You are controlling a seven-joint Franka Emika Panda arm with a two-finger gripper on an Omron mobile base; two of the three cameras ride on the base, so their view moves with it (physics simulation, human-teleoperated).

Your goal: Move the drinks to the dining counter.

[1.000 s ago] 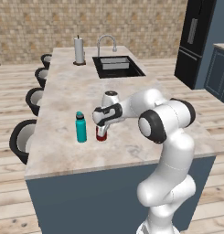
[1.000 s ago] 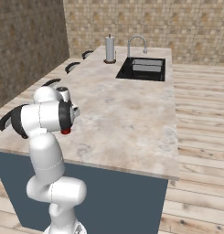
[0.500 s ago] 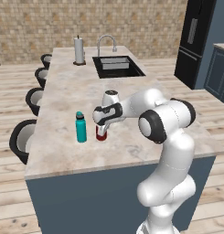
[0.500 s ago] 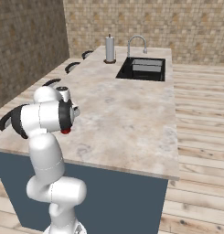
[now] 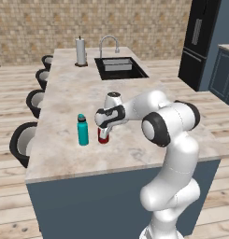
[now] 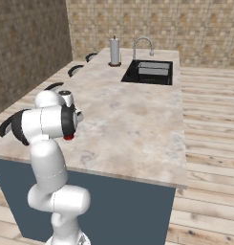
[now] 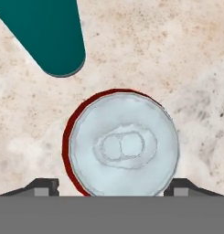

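The table (image 5: 69, 100), the broad beige island top with sink (image 5: 117, 68) and faucet (image 5: 109, 44), carries both drinks in view. The teal bottle (image 5: 82, 130) stands upright just beside the red can (image 5: 103, 138), apart from it. The gripper (image 5: 103, 130) is directly above the can, fingers (image 7: 44, 186) released, one each side of the lid (image 7: 125, 145) and clear of it. Judged step: release. Retract straight up, avoiding sideways drift toward the bottle.
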